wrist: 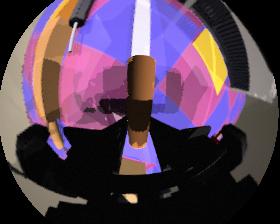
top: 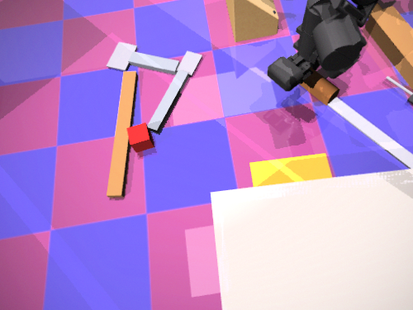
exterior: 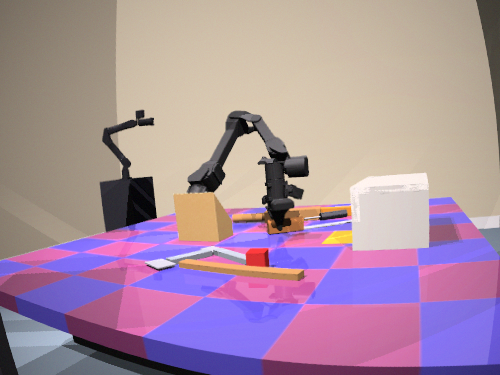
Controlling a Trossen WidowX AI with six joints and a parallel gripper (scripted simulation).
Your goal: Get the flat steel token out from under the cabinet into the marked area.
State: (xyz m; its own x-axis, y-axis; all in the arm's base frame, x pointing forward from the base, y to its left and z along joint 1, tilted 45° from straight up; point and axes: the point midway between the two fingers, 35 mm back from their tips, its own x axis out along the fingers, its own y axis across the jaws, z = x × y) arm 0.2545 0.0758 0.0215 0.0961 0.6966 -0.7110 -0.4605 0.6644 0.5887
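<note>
My gripper (top: pixel 306 78) (exterior: pixel 281 226) (wrist: pixel 138 118) is shut on the brown wooden handle (top: pixel 326 90) (wrist: pixel 141 80) of a tool with a long, flat, pale blade (top: pixel 372 130) (exterior: pixel 327 225) (wrist: pixel 141 30). The blade points away from my fingers, toward the cabinet's side of the table; its far end is out of view or hidden. The white cabinet (top: pixel 314 244) (exterior: pixel 390 220) stands beyond the yellow marked area (top: pixel 289 171) (exterior: pixel 337 237) (wrist: pixel 210 55). No token shows on the visible part of that area. I cannot make out the token in any view.
A screwdriver (top: pixel 398 84) (exterior: pixel 332 215) (wrist: pixel 80 15) and a long orange-brown block (top: pixel 392 41) (wrist: pixel 50 75) lie beside the tool. A tan wedge block (top: pixel 253 18) (exterior: pixel 197 217), pale jointed strips (top: pixel 169 99), an orange bar (top: pixel 121 140) (exterior: pixel 240 269) and a red cube (top: pixel 140 136) (exterior: pixel 257 257) are elsewhere.
</note>
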